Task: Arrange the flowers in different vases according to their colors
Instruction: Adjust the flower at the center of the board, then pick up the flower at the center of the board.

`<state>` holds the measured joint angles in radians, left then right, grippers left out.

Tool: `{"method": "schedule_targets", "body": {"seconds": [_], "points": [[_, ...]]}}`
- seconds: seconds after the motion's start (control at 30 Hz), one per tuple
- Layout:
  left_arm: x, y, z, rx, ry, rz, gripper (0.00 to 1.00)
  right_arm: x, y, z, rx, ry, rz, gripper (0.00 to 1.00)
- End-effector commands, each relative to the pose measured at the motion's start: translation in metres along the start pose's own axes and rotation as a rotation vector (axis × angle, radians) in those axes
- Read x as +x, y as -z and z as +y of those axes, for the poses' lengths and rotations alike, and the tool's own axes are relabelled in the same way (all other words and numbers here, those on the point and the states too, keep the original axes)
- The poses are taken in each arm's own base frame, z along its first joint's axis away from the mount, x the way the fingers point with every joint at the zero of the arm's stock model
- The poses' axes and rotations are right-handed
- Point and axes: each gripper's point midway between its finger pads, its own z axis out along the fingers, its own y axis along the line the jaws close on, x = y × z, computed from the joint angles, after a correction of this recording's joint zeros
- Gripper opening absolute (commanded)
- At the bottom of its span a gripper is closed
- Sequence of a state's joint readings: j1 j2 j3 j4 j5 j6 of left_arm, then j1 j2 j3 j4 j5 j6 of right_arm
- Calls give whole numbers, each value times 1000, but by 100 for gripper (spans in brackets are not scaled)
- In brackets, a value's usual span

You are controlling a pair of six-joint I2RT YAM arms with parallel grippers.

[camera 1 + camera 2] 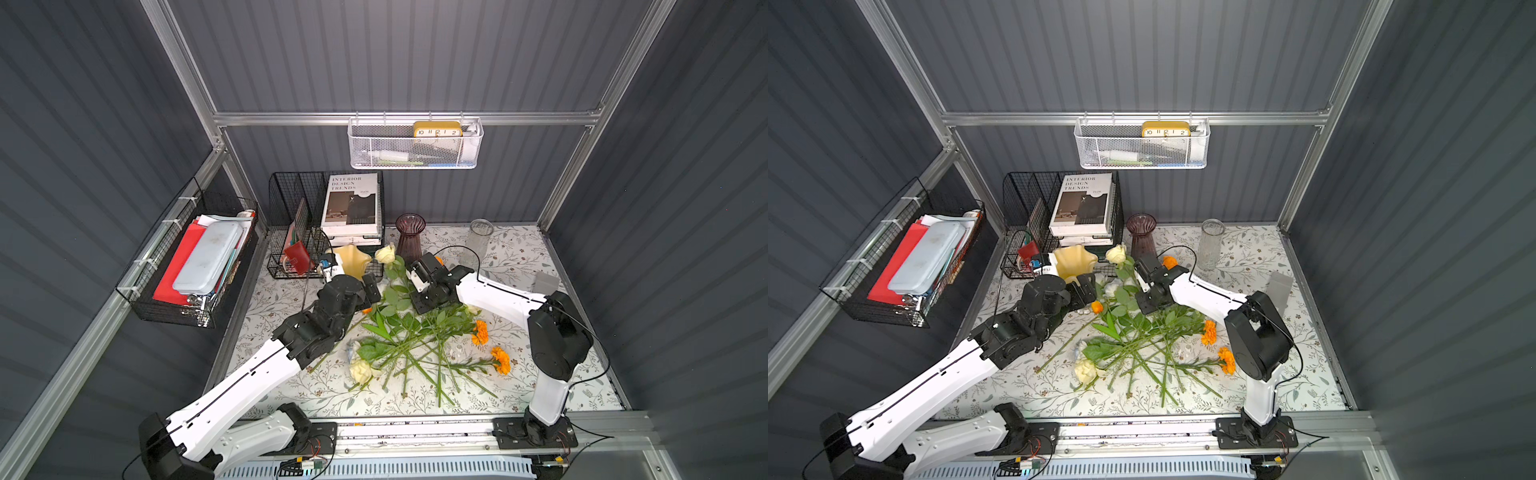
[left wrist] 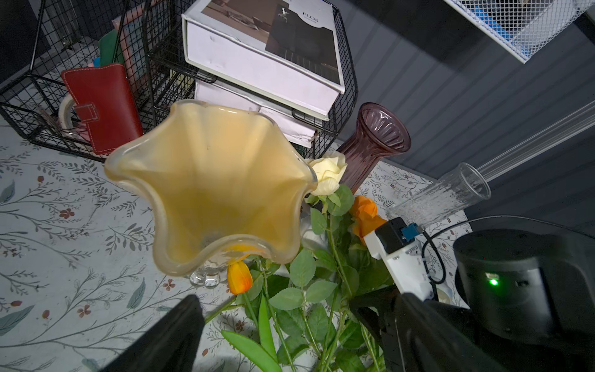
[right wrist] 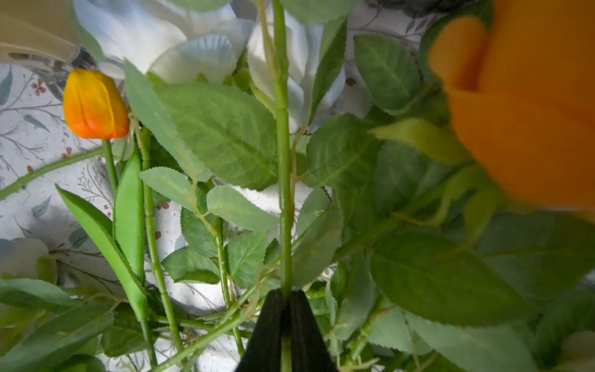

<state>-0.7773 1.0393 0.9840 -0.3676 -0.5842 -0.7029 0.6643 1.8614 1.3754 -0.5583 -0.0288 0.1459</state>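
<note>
The cream rose [image 1: 385, 253] is held upright at mid-frame beside the creamy-yellow vase [image 1: 351, 259], its stem [image 3: 282, 161] pinched in the right end effector [image 3: 286, 293], presumably for insertion; the left end effector [image 2: 293, 302] is spread wide, empty.

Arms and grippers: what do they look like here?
The left arm and right arm have white shells with black joints and bases. Thin black cables loop along each. The fingers are black and tapered.
</note>
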Motion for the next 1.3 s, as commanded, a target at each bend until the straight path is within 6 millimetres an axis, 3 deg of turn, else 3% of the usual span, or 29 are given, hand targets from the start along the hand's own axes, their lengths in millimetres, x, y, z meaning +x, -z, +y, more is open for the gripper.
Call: {"method": "schedule_targets", "body": {"seconds": [0.0,0.3,0.67,0.87,1.07,1.27], "points": [[1,1,9,-25,-9,-9,97,-12,2,3,-23,-15,-27,28],[0,3,8,-20,-7,-10,97,-10,3,2,-22,-21,-7,31],[0,4,8,-16,-4,-9,97,35,5,2,-54,-31,69,31],[-1,1,5,-13,-4,-7,97,36,-7,3,-62,-33,80,22],[-1,1,5,-16,-8,-7,97,29,-3,6,-74,-28,75,7],[1,1,7,-19,-9,-7,97,31,2,6,-73,-19,81,0]]}}
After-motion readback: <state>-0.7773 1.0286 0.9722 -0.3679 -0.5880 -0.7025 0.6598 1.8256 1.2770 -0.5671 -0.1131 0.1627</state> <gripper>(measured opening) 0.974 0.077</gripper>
